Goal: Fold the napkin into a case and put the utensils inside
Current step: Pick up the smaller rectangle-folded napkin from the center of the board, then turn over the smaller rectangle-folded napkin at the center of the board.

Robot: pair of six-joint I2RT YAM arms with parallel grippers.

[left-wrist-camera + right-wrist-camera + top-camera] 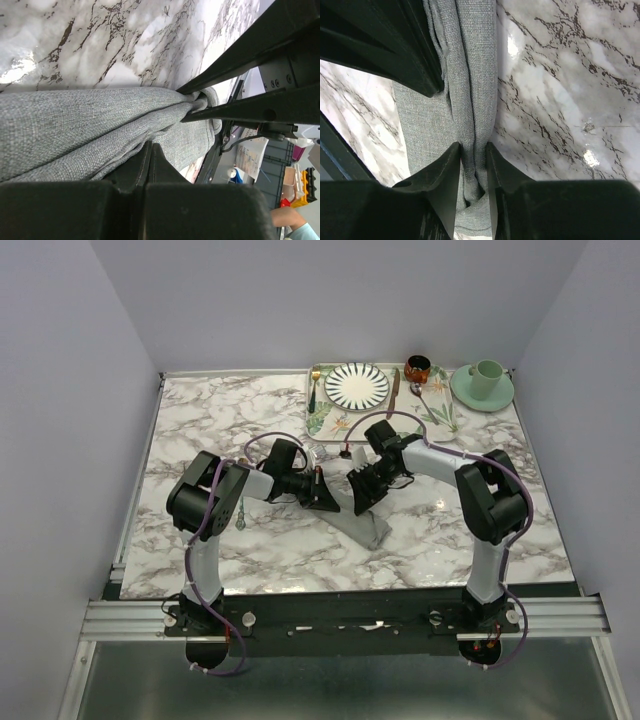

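Observation:
The grey napkin (364, 524) is bunched into a narrow, rumpled strip at the middle of the marble table. My right gripper (362, 490) is closing on a gathered fold of it (472, 125), with cloth filling the gap between its fingers. My left gripper (322, 492) is shut, its tips pressed together at the napkin's lower edge (100, 130), facing the right gripper. A spoon (428, 402) lies on the leaf-patterned tray (325, 422) at the back. I cannot make out the copper-pink fork.
The tray holds a striped plate (357, 385), a gold fork with a dark handle (314, 386) and a brown-handled knife (393, 395). A small dark cup (417, 367) and a green cup on a saucer (485, 383) stand at the back right.

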